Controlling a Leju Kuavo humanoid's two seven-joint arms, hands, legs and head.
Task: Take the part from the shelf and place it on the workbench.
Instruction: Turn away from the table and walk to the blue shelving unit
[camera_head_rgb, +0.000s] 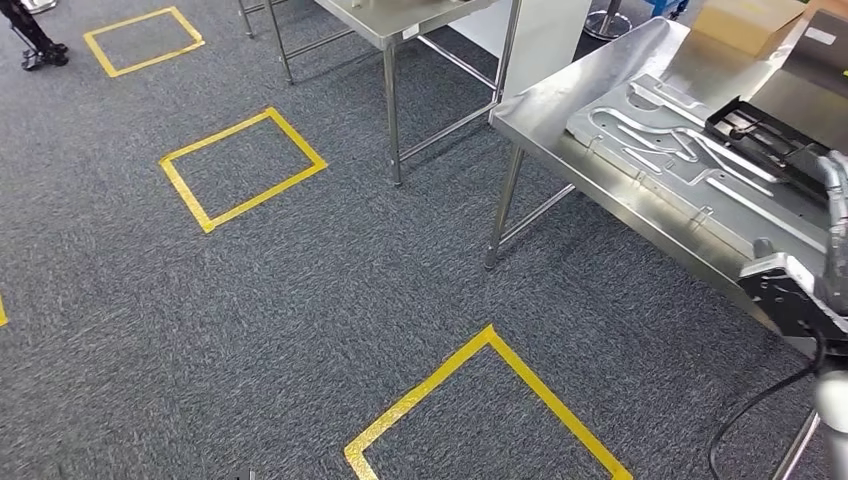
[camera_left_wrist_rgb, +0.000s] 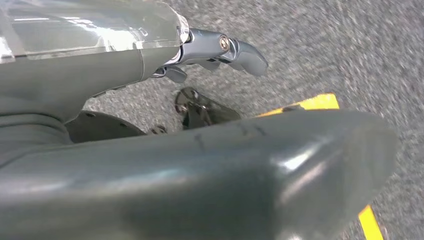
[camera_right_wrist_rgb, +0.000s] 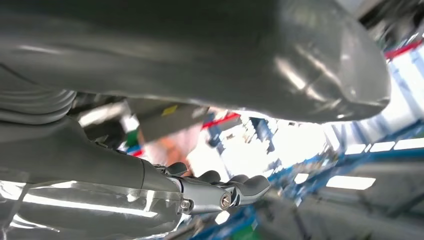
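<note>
A black, tray-like part (camera_head_rgb: 762, 140) lies on a grooved grey metal plate (camera_head_rgb: 680, 160) on the steel workbench (camera_head_rgb: 560, 105) at the right of the head view. My right hand (camera_head_rgb: 836, 185) is at the picture's right edge, just beside the part's near end, with the silver forearm and black wrist block below it. In the right wrist view the right hand (camera_right_wrist_rgb: 220, 192) has its thumb and fingers (camera_right_wrist_rgb: 247, 186) apart with nothing between them. My left hand (camera_left_wrist_rgb: 220, 52) hangs over the carpet, fingers stretched out and empty.
A second steel table (camera_head_rgb: 400, 20) stands behind the workbench. Yellow tape squares (camera_head_rgb: 243, 167) mark the grey carpet, one close in front (camera_head_rgb: 490, 400). A cardboard box (camera_head_rgb: 745, 22) sits at the workbench's far end. A black cable (camera_head_rgb: 745, 415) hangs by my right arm.
</note>
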